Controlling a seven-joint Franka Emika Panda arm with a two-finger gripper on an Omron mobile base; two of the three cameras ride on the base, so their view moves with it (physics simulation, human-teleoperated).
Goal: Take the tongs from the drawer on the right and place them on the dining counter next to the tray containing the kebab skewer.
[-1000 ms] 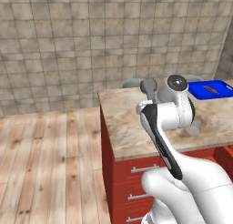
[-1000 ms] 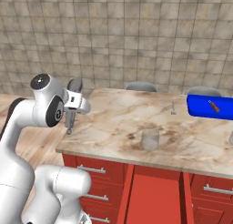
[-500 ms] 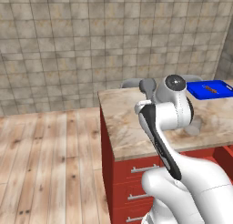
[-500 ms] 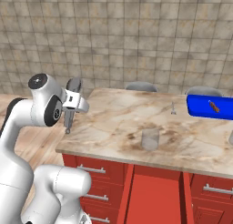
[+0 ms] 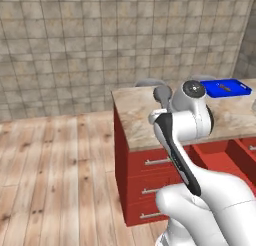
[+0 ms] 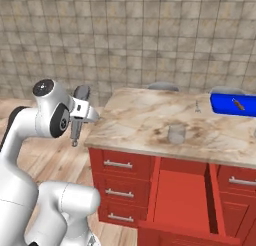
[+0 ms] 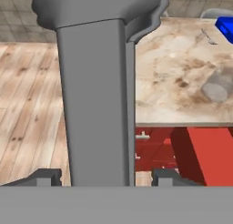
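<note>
Now, nearest to me, the gripper (image 7: 107,178) is closed on the tongs (image 7: 98,104). In the hand view its two dark finger tips stand on either side of the long grey body, which runs up toward twelve o'clock, so the tool seems to lie along the hand. I think this keeps it steady during carrying.

The hand hangs beside the left end of the dining counter (image 6: 145,115), at about nine o'clock from its corner, over the wooden floor and not over the stone. So the tongs are out of the drawer (image 6: 180,200), which stands pulled out below the counter at five o'clock, its red inside bare.

Farther on the stone stands a clear cup (image 6: 176,134), then a small silver utensil (image 6: 196,107) near the far edge. The blue tray (image 6: 220,102) lies toward the far edge, at about two o'clock from the hand and well apart from it, with the kebab skewer (image 6: 238,104) inside. In my judgement the carrying is about half done: the tongs must pass over or around the cup to reach the bare stone beside the tray.
</note>
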